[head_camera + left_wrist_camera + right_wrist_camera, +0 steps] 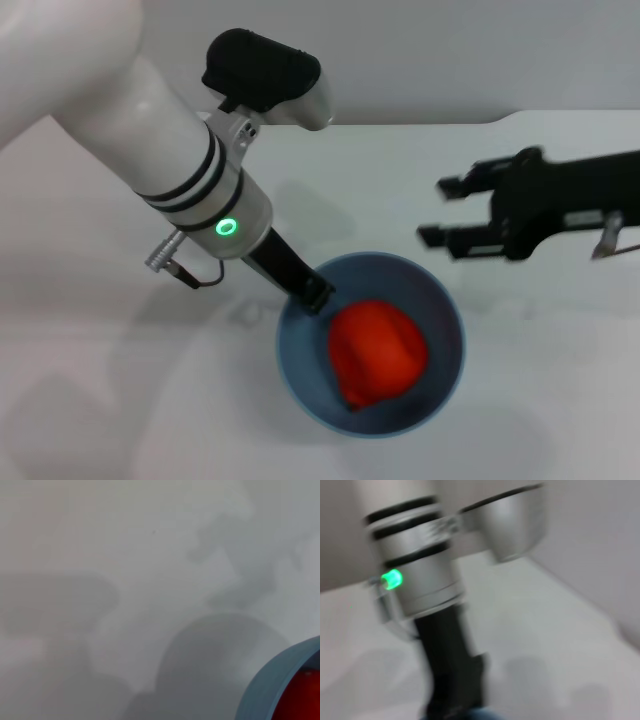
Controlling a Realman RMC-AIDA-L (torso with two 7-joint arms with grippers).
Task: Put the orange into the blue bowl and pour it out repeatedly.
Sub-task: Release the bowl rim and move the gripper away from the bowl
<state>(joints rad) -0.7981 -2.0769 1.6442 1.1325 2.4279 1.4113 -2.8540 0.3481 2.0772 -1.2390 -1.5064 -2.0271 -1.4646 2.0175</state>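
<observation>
Head view: orange (378,352) in blue bowl (445,300), right wrist view lacks the orange

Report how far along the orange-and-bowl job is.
Done: the orange sits inside the blue bowl. In hand: the left gripper is at the bowl's rim, seemingly gripping it; the right gripper hangs open, apart. Left: pouring it out, then repeating.

My feeds are evenly and softly lit. The white worktop (520,420) carries faint, diffuse shadows in the head and left wrist views. The orange (378,352) glows oversaturated, its skin detail lost. My right wrist view is motion-blurred, the left arm (422,575) smeared, its green lamp flaring at 9 o'clock.
</observation>
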